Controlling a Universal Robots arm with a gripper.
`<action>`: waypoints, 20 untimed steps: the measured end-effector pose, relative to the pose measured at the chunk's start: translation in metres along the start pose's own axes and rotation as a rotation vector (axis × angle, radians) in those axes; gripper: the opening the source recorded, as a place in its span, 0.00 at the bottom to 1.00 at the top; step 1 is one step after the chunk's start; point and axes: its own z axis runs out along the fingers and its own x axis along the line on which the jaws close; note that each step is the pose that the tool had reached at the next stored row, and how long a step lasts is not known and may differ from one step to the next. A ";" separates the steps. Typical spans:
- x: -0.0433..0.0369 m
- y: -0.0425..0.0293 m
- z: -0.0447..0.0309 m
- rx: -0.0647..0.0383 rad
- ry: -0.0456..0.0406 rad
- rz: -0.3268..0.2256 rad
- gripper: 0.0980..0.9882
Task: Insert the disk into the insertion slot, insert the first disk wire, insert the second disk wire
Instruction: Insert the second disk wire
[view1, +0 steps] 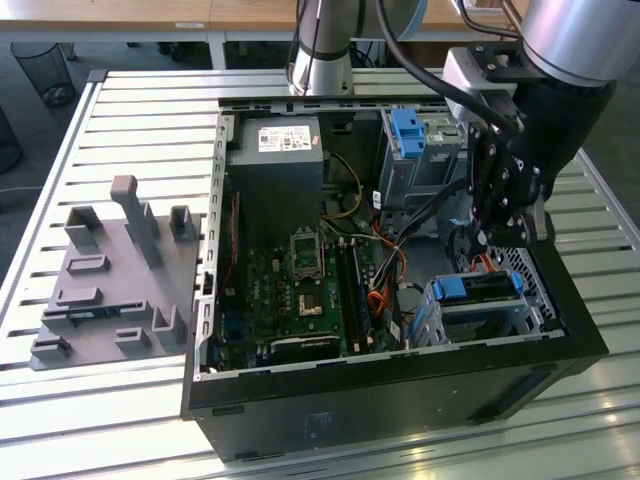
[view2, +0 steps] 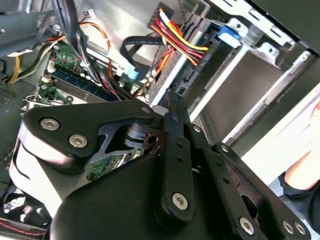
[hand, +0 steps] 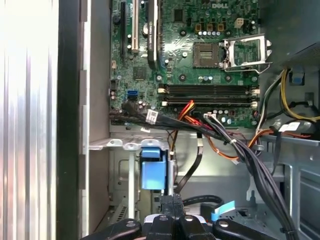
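- Disk (view1: 478, 288), grey in its blue frame, sits in the low silver slot (view1: 430, 322), at the corner of the open computer case (view1: 400, 395) toward the exterior view's right.
- The gripper (view1: 478, 243) hangs just above the disk. In the first wrist view it is drawn narrow, holding nothing, with the plug end of a black wire (hand: 192, 167) lying free off to the side.
- A bundle of red, yellow and black wires (view2: 175, 37) runs close by the slot.
- The green circuit board (view1: 300, 290) lies on the case floor.
- A grey block with pegs (view1: 110, 290) rests on the slatted table (view1: 140, 110), well apart from the case.
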 end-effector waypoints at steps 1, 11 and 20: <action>-0.0027 0.0002 -0.0001 0.000 0.0000 0.000 0.01; -0.0202 0.0007 -0.0003 0.000 0.0006 0.000 0.01; -0.0308 0.0008 -0.0001 0.000 0.0037 0.000 0.10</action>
